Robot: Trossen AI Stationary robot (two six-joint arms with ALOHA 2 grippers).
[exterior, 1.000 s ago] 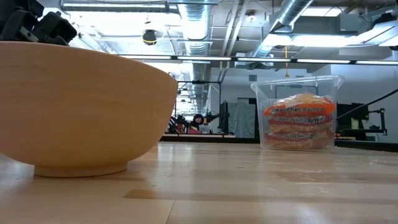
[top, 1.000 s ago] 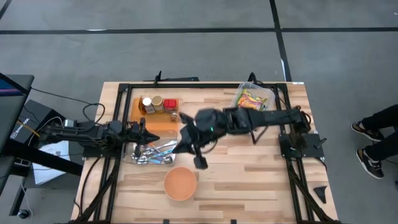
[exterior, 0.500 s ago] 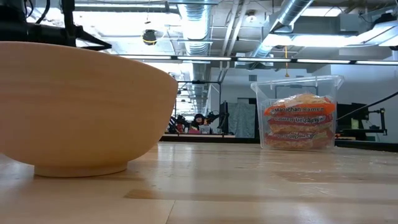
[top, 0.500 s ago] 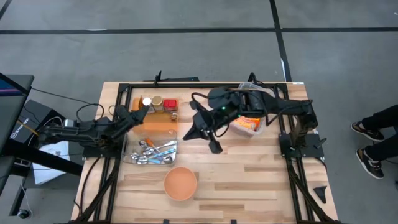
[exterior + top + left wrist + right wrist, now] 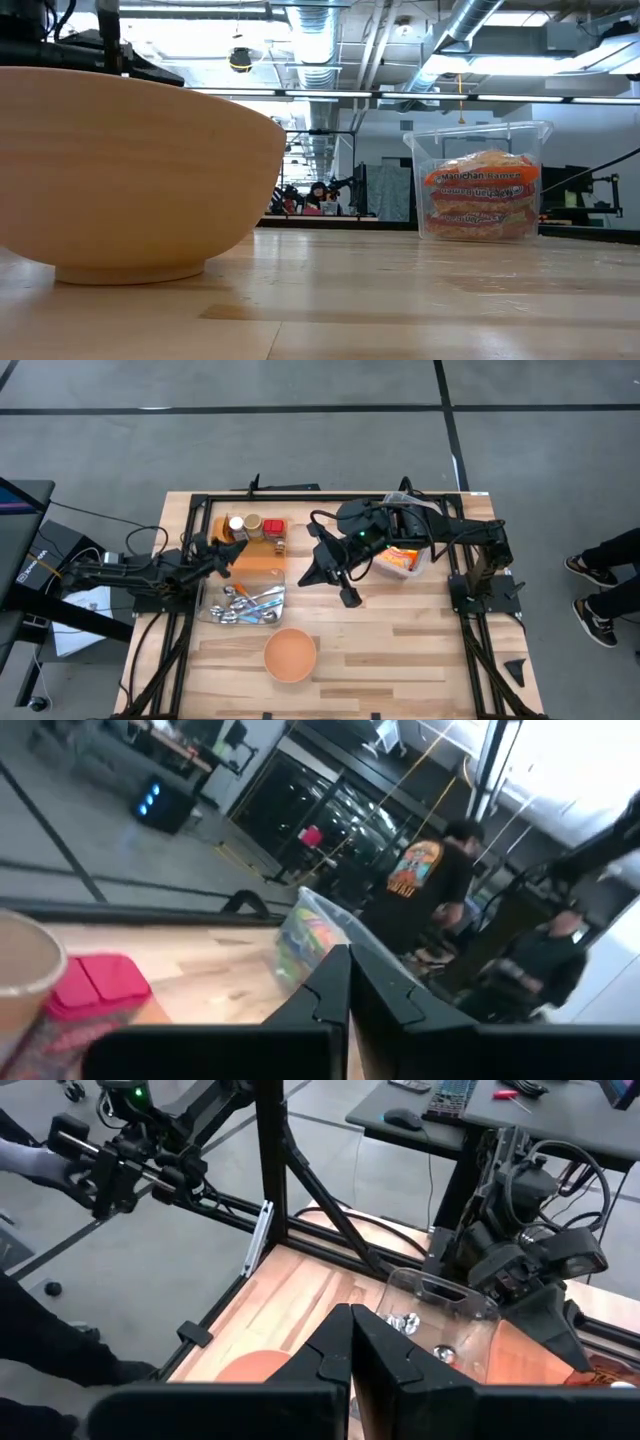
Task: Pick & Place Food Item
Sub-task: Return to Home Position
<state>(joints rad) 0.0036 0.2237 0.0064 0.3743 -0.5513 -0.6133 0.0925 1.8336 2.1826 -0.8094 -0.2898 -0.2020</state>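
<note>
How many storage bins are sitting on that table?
3: an orange bin with jars back left, a clear spoon bin in front of it, and a clear noodle bin back right, partly under the right arm.

Bright, even overhead light; ceiling lamps glare white in low view; soft shadow under bowl.

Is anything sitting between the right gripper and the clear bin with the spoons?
Nothing visible. Only bare table lies between the shut right gripper and the clear bin; the left gripper hangs by the orange bin.
</note>
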